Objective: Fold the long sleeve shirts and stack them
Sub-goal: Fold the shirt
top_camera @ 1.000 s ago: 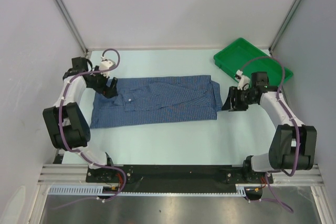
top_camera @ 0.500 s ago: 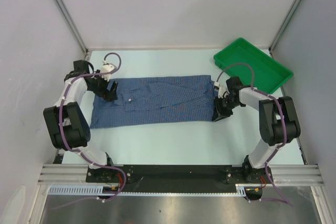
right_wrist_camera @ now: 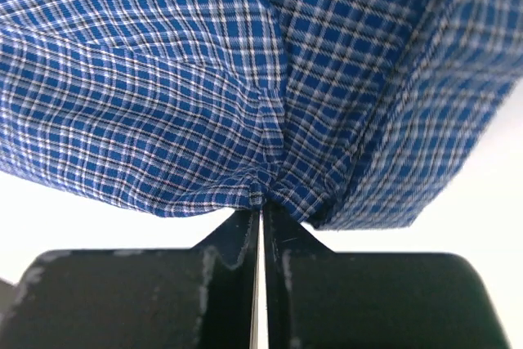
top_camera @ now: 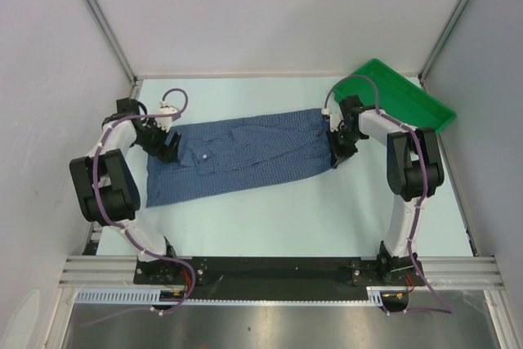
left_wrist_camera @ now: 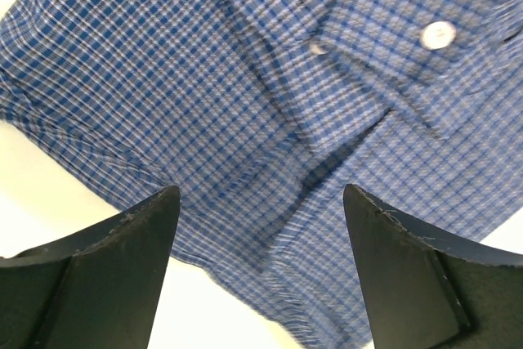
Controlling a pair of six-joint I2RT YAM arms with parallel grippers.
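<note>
One blue checked shirt lay on the table — one green tray at its far right corner — plus two arms: left arm, right arm.

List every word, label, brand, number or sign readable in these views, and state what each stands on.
None: no view shows readable text.
The blue checked cloth shirt shows no tag or print.
Its small white button looks plain.
The green plastic tray shows no marking.
</note>
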